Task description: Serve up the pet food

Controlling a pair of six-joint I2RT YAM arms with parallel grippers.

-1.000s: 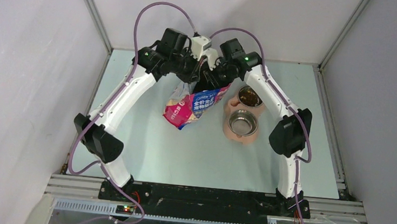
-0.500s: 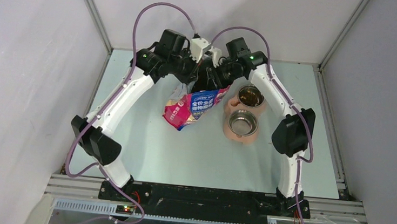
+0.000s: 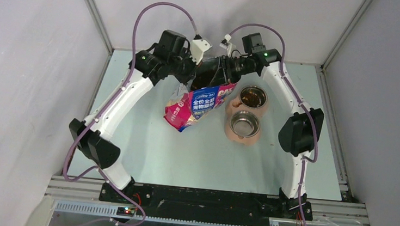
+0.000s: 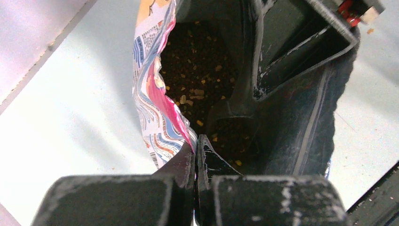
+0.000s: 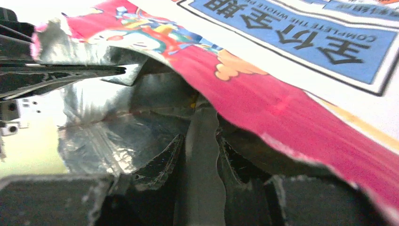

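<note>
Top view: the left pincer [image 3: 188,82] and right pincer [image 3: 210,81] meet at the mouth of the bag [image 3: 197,105], which leans on the worktop [image 3: 145,146]. Just beside it, the far bowl [image 3: 252,97] holds some brown pellets. The near bowl [image 3: 245,123] looks empty.

Left wrist: the left pincer is pressed together on the bag's torn rim. The pet food [image 4: 197,70] lies deep inside.

Right wrist: the right pincer pinches a grey strip [image 5: 200,155], probably a scoop handle, under the foil lip.

If the rim slips free, the mouth could collapse onto the scoop. A hasty lift might then drag the bag over and scatter kibble.
</note>
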